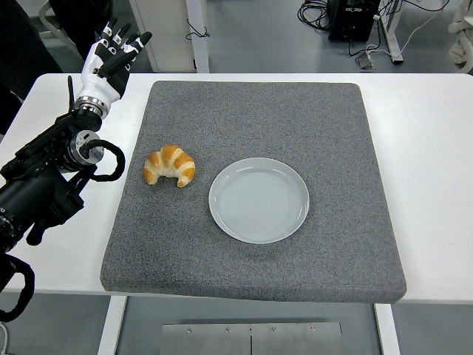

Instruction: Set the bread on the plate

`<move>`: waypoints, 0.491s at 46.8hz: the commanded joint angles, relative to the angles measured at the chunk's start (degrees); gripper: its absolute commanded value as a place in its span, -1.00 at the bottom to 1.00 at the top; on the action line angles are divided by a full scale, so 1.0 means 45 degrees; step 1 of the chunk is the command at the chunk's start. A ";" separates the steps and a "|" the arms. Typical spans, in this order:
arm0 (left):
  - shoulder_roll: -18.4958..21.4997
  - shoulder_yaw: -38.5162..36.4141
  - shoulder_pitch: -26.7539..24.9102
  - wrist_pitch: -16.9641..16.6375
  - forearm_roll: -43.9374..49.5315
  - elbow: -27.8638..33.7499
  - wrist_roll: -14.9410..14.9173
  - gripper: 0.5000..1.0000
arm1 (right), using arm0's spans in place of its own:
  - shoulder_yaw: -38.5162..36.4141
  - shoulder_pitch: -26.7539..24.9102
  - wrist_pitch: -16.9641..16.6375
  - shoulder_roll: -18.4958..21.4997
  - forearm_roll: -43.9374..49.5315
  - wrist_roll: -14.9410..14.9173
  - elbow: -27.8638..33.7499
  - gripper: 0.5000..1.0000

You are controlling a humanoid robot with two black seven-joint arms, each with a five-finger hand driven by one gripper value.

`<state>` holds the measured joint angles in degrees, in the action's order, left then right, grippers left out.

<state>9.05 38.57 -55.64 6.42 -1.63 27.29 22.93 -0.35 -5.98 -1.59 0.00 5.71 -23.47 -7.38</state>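
A golden croissant (170, 166) lies on the grey mat (255, 96), left of centre. Just to its right sits an empty pale blue-grey plate (259, 200), a small gap between them. My left hand (112, 53) is raised over the table's far left, beyond the mat's corner and well behind the croissant; its white-and-black fingers (129, 43) are stretched out and hold nothing. The black left arm (52, 174) runs in from the left edge. The right arm does not show.
The mat covers most of the white table (429, 133). Past the far edge are floor, table legs (198, 33) and cables (325, 15). A metal panel (251, 338) shows below the near edge.
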 commanded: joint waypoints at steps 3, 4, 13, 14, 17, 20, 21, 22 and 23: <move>0.0000 0.0042 -0.0019 0.0000 0.0069 -0.0009 -0.0038 0.91 | 0.0000 0.0000 0.0002 0.0000 0.0000 0.0001 0.0000 1.00; 0.0019 0.0062 -0.0019 0.0000 0.0088 -0.0009 -0.0038 0.91 | 0.0000 0.0000 0.0002 0.0000 0.0000 0.0001 0.0000 1.00; 0.0214 -0.0016 -0.0078 -0.0020 0.0128 -0.0282 -0.0038 0.91 | 0.0000 0.0000 0.0002 0.0000 0.0000 0.0001 0.0000 1.00; 0.0253 -0.0035 -0.0078 -0.0020 0.0128 -0.0340 -0.0038 0.91 | 0.0000 0.0000 0.0002 0.0000 0.0000 0.0001 0.0000 1.00; 0.0273 -0.0035 -0.0078 0.0038 0.0108 -0.0458 -0.0038 0.91 | 0.0000 0.0000 0.0002 0.0000 0.0000 0.0001 0.0000 1.00; 0.0273 -0.0055 -0.0078 0.0077 0.0108 -0.0458 -0.0058 0.91 | 0.0000 0.0000 0.0002 0.0000 0.0000 0.0001 0.0000 1.00; 0.0273 -0.0055 -0.0097 0.0078 0.0108 -0.0458 -0.0058 0.91 | 0.0000 0.0000 0.0002 0.0000 0.0000 0.0001 0.0000 1.00; 0.0273 -0.0055 -0.0097 0.0078 0.0108 -0.0458 -0.0058 0.91 | 0.0000 0.0000 0.0002 0.0000 0.0000 -0.0019 0.0000 1.00; 0.0273 -0.0055 -0.0097 0.0078 0.0089 -0.0458 -0.0077 0.91 | 0.0000 0.0000 0.0002 0.0000 0.0000 0.0000 0.0000 1.00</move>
<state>10.29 38.33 -56.05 6.72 -1.11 25.24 22.68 -0.35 -5.98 -1.58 0.00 5.71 -23.47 -7.38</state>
